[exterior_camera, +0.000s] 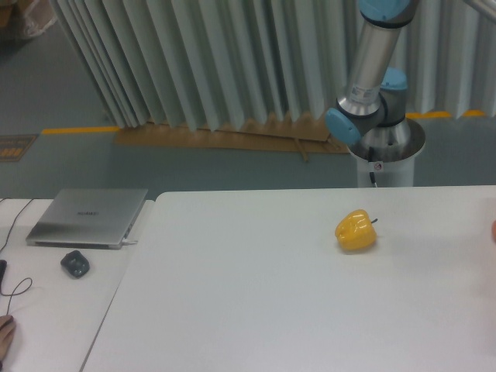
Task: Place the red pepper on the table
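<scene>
Before a pleated curtain, the white surface (256, 294) carries only a yellow pepper (356, 231) toward its far right. The red pepper (494, 229) barely shows at the right edge; the pincer is out of view, so placement looks unfinished.

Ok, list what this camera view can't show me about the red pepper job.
- Gripper: out of frame; the arm leaves by the top edge, so open or shut is unknown.
- Red pepper: only a reddish sliver at the right edge, too cut off to identify.
- Table: right and near sides cut off by the frame.
- Yellow pepper: far side hidden by itself.
</scene>
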Robot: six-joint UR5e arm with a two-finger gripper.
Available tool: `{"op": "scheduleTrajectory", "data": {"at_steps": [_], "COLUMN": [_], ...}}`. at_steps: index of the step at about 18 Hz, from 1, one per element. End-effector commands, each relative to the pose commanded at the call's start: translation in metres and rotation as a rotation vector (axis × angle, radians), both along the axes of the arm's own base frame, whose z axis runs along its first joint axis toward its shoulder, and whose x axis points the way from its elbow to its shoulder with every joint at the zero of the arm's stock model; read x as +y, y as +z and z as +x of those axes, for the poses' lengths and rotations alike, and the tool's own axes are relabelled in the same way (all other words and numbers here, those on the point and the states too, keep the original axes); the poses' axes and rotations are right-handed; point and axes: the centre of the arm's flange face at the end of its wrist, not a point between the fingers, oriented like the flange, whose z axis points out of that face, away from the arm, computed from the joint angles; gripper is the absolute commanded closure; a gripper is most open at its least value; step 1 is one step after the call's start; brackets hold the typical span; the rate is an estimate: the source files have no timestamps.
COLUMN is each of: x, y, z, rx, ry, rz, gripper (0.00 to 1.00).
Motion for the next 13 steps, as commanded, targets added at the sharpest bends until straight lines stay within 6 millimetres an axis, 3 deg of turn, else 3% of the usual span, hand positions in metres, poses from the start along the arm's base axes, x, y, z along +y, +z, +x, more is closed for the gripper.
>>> {"op": "scheduleTrajectory", "data": {"at_steps": [3, 6, 13], "x": [0.002, 0.003, 0.009], "y": [0.001, 0.026, 0.027], "z": [0.002, 0.009, 0.014], "rx": [-0.003, 0.037, 0.009], "ry": [-0.003, -0.005, -0.005], "rz": [-0.001, 0.005, 0.046], "gripper": [0.78, 0.78, 0.78]}}
